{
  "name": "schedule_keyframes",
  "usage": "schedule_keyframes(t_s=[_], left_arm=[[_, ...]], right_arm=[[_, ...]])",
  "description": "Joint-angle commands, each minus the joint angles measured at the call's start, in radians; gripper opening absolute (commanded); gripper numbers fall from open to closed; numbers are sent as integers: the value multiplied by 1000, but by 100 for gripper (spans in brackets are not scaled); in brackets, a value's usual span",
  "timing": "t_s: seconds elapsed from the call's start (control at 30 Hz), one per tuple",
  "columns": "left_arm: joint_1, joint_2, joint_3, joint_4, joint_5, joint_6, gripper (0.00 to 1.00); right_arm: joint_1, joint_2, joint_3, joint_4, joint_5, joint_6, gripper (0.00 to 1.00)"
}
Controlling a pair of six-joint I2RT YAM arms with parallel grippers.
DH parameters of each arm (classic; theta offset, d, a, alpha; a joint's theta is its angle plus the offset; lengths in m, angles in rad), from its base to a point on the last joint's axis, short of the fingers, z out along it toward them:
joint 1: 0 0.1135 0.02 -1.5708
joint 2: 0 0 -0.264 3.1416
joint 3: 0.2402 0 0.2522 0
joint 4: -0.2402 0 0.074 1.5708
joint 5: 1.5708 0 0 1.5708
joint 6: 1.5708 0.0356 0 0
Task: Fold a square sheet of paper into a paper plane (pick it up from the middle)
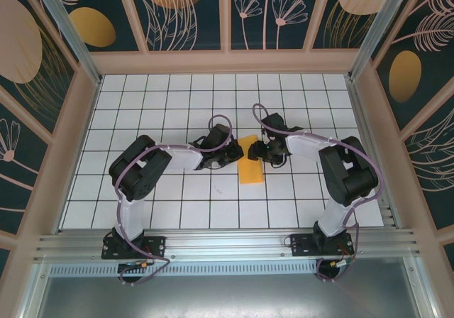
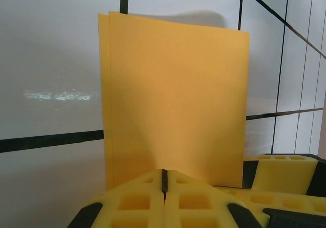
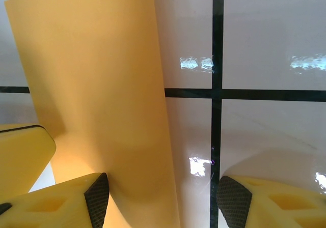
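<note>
Currently: the sheet of paper (image 1: 251,165) lies flat near the middle of the table (image 1: 177,105), doubled over into a narrow rectangle. The left wrist view shows two layers, slightly offset, along its 9 o'clock edge (image 2: 173,101).

Left gripper (image 1: 228,152) sits at the sheet's 10 o'clock corner. Its pads are pressed together with no gap (image 2: 164,197), and the tips rest at the paper's near edge. I cannot tell whether a layer is pinched between them or they only bear down on it.

Right gripper (image 1: 261,150) is at the sheet's 1 o'clock corner with jaws spread (image 3: 158,197). One finger is over the paper, the other over bare tile, and nothing is clamped.

Handling notes (judgement):
- Very light and thin. It should slide on the glossy tiles under any sideways push.
- Limp across a span, stiffer along a crease, and it dents or tears if squeezed at a free corner.
- The layers sit a little out of register, so the crease would need one tip holding the sheet down while the other sweeps along the fold.
- Best hold: mid-edge, pinching both layers together close to the fold, not at a single-layer corner.
</note>
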Motion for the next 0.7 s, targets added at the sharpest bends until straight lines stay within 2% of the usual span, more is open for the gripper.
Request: schedule_keyframes(t_s=[0.0, 0.33, 0.6, 0.67], left_arm=[[-4, 25, 16, -31, -2, 21, 0], [-4, 45, -17, -60, -25, 27, 0], [-4, 44, -24, -74, -40, 36, 0], [-5, 49, -20, -72, -37, 39, 0]], right_arm=[[0, 103, -43, 43, 60, 4, 65], [3, 78, 5, 19, 43, -3, 68], [-38, -82, 43, -9, 9, -17, 75], [-57, -126, 31, 5, -35, -20, 75]])
